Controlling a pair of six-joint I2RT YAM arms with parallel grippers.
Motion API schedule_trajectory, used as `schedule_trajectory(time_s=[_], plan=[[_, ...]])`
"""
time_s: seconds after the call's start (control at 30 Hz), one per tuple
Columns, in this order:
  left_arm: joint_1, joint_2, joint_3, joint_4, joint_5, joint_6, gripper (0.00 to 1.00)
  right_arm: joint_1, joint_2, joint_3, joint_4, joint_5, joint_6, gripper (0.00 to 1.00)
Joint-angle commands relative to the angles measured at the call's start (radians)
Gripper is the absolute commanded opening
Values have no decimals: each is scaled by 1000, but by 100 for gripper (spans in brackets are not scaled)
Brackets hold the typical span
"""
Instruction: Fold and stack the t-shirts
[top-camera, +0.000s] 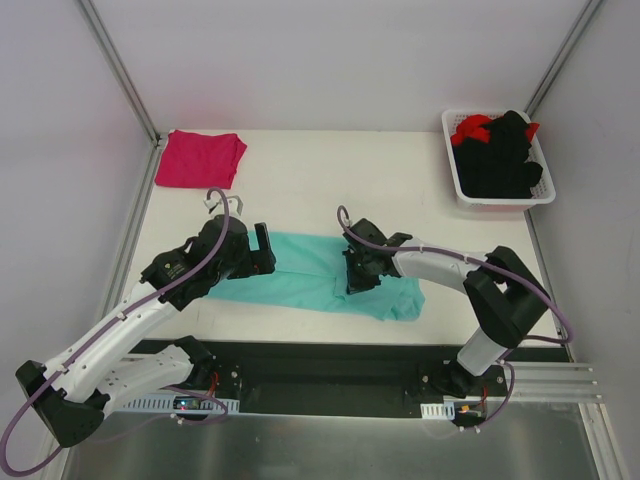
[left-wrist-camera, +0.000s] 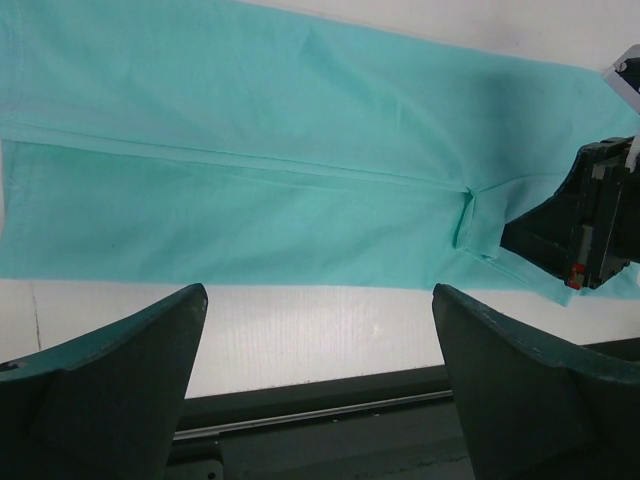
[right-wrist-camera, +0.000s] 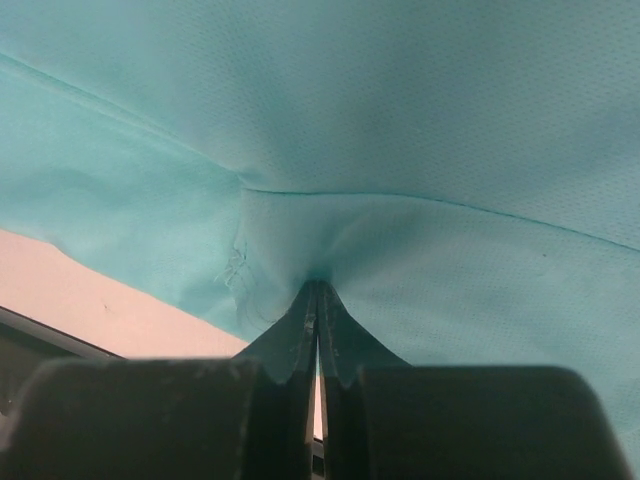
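My right gripper (right-wrist-camera: 317, 292) is pinched tight on a fold of the soft teal cloth t-shirt (top-camera: 320, 270), which lies spread across the near middle of the white table (top-camera: 320, 180). My left gripper (left-wrist-camera: 320, 300) hangs at the shirt's left end, fingers wide apart, holding nothing. The folded magenta-pink cloth t-shirt (top-camera: 200, 158) lies at the far left corner. Black and red garments (top-camera: 500, 155) fill the white plastic basket (top-camera: 497, 203) at the far right.
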Motion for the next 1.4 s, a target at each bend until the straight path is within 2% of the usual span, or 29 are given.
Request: schedule_trajectory(time_s=[0.0, 0.4, 0.73, 0.83, 1.23, 1.37], plan=[[9, -18, -15, 6, 6, 0, 96, 8, 9, -2, 13, -6, 9, 1], [7, -27, -3, 0, 5, 5, 97, 2, -27, 106, -94, 22, -25, 1], [9, -28, -4, -2, 6, 5, 96, -8, 19, 148, -102, 2, -35, 1], [7, -27, 0, -5, 3, 6, 97, -6, 13, 133, -97, 0, -37, 1], [9, -27, 6, -5, -2, 8, 97, 12, -16, -113, 6, -17, -22, 1], [10, -19, 11, -7, 1, 9, 97, 12, -25, -108, 1, -12, -23, 1]])
